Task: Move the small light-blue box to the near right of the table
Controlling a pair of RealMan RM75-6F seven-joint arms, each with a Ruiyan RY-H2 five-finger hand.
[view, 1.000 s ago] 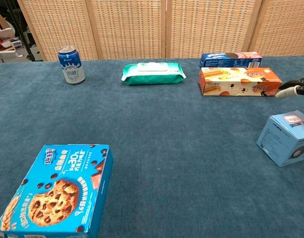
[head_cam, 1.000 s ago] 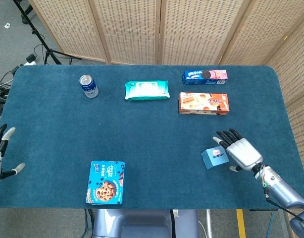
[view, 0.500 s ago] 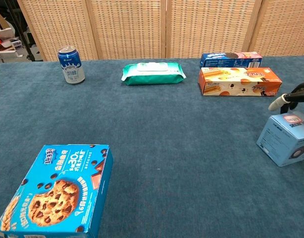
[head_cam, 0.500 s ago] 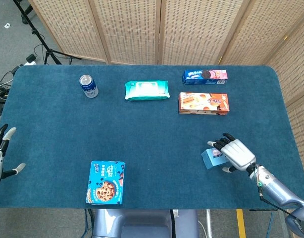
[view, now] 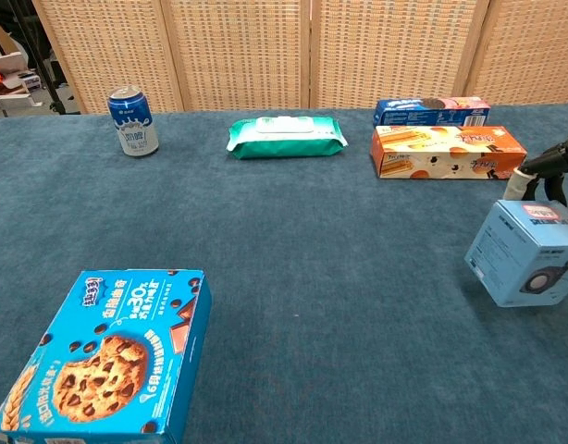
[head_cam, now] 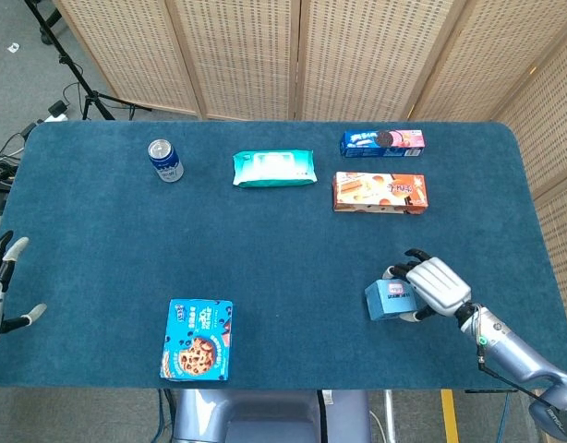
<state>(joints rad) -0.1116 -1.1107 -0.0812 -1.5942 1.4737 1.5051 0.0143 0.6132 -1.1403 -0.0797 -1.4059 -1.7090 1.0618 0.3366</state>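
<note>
The small light-blue box [head_cam: 383, 300] [view: 523, 251] is at the near right of the blue table [head_cam: 283, 240]. My right hand [head_cam: 434, 285] grips it from the right. Fingers [view: 541, 168] curl around its far side and the thumb lies against its near side. In the chest view the box is tilted, with a shadow under its lower edge. My left hand [head_cam: 1, 288] hangs off the table's near left edge, fingers apart and holding nothing. The chest view does not show it.
A blue can [head_cam: 164, 161] stands at the far left. A teal wipes pack [head_cam: 274, 168] lies at the far middle. A blue biscuit box [head_cam: 382, 142] and an orange one [head_cam: 380, 192] lie at the far right. A large blue cookie box [head_cam: 198, 339] lies near left.
My right hand moved in to the light-blue box and closed around it. The box has shifted a little to the left and tipped. The left hand has not moved.
</note>
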